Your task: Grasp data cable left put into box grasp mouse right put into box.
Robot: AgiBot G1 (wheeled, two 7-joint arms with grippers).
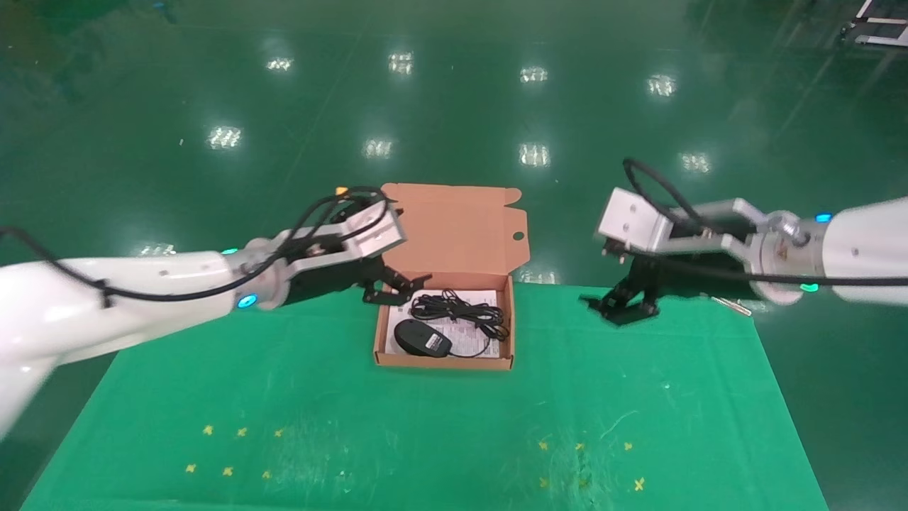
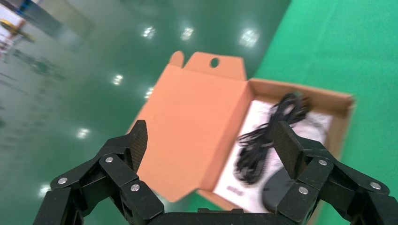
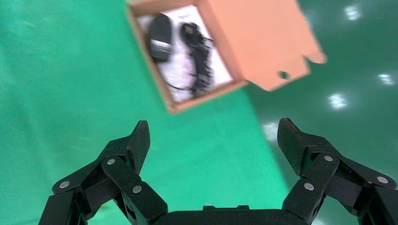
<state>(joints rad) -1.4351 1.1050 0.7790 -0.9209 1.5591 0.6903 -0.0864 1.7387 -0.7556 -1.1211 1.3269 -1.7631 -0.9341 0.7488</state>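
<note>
Nearest you, the green table [image 1: 425,440] carries the box [image 1: 443,362], which stands at its far middle with the lid [image 1: 454,227] hinged back and upright. Inside, the mouse [image 1: 423,338] lies at the near left of the floor and the data cable [image 1: 461,306] lies bundled just behind it, both resting on the white printed sheet [image 1: 482,296]; you can judge both placements as complete. The left gripper [image 1: 391,289] hangs at the box's far left corner, its fingers spread and holding nothing. The right gripper [image 1: 624,306] hangs well apart to the right, near the table's far edge, likewise spread and empty. For the step in hand, lift each arm straight up before swinging it outward, so that the left fingers [image 2: 136,140] clear the lid and box wall, and leave both spread. A small metal piece [image 1: 734,305] lies beyond the right gripper; steer around it.
</note>
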